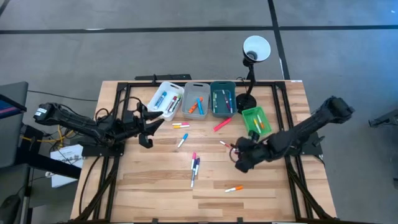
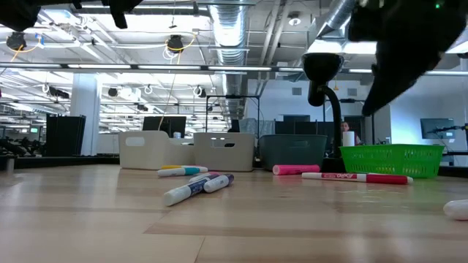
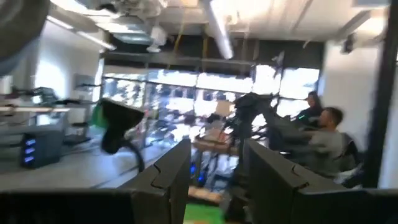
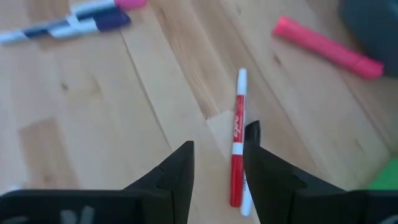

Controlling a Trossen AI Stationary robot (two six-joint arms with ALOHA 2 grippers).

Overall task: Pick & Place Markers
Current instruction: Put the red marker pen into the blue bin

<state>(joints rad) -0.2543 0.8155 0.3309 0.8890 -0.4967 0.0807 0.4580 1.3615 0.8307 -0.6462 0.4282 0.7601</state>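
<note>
Job partly done. On the table (image 1: pixel 155 186), several markers (image 1: pixel 194 167) left lying loose. Right gripper (image 4: pixel 217 165) spread wide, empty, just over a red marker (image 4: pixel 236 152). Left gripper (image 1: pixel 146 127) also spread, empty. Farther back, bins (image 1: pixel 198 99) already holding markers.

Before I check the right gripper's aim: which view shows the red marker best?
The right wrist view: the red marker lies full-length just ahead of the open right gripper. The low view shows it side-on; the high view shows only a sliver; the left wrist view misses it.

table (image 1: pixel 155 186): pale matt wood | bins (image 1: pixel 197 99): smooth plastic | markers (image 4: pixel 235 155): glossy plastic
</note>
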